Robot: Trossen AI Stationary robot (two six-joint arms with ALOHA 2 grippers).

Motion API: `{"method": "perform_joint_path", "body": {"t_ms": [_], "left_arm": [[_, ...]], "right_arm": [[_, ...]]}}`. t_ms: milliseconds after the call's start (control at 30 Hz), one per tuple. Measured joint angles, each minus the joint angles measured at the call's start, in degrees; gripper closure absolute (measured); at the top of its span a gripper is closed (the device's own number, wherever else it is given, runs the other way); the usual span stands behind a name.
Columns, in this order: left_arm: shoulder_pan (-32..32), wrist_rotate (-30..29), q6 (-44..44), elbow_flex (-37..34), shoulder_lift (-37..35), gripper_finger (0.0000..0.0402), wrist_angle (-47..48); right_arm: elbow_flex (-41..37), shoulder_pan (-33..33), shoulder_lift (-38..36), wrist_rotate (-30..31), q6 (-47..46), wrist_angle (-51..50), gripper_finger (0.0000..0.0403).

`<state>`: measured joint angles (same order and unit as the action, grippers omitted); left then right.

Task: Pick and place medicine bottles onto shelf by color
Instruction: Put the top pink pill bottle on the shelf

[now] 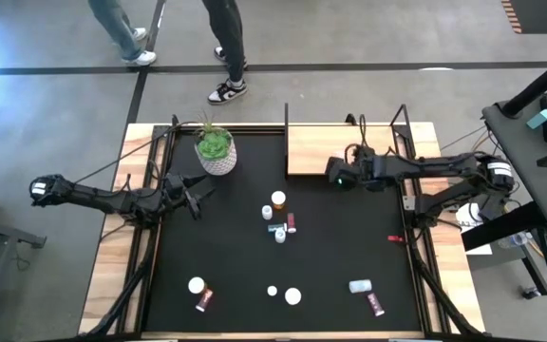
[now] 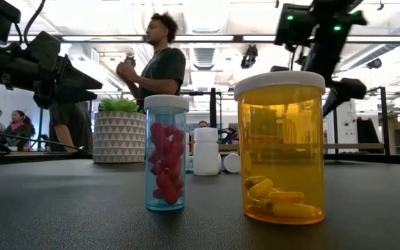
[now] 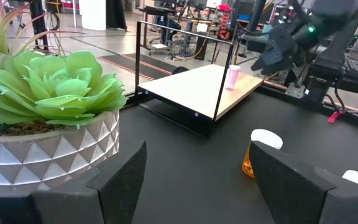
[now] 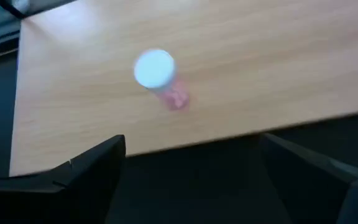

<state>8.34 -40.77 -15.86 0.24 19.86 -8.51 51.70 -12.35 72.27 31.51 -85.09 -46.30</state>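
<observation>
A pink bottle with a white cap [image 4: 160, 78] stands upright on the light-wood shelf [image 1: 316, 149] at the table's far side, near the shelf's near edge. My right gripper [image 4: 191, 180] hangs open above and just short of it, tipped down, touching nothing. My left gripper [image 3: 197, 180] stands open at the table's left, beside the plant pot [image 1: 216, 152], with nothing between its fingers. An orange bottle [image 1: 278, 199] and other small bottles [image 1: 280, 228] stand on the black mat's middle. More bottles [image 1: 293, 296] stand or lie near the front edge.
The shelf has thin black uprights [image 3: 138, 56] at its ends. In the low view a teal bottle of pink pills [image 2: 165, 153] and an orange bottle [image 2: 280, 146] stand close to the camera. People stand beyond the table's far edge.
</observation>
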Motion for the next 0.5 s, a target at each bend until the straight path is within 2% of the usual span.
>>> {"method": "perform_joint_path", "body": {"t_ms": [267,500], "left_arm": [[0.0,0.0,0.0,0.0,0.0,0.0132,0.0],[0.0,0.0,0.0,0.0,0.0,0.0132,0.0]], "right_arm": [[8.7,-11.7,8.3,-12.2,14.2,-1.5,0.0051],[15.5,-17.5,17.6,-18.4,18.3,-4.8,0.0056]]}}
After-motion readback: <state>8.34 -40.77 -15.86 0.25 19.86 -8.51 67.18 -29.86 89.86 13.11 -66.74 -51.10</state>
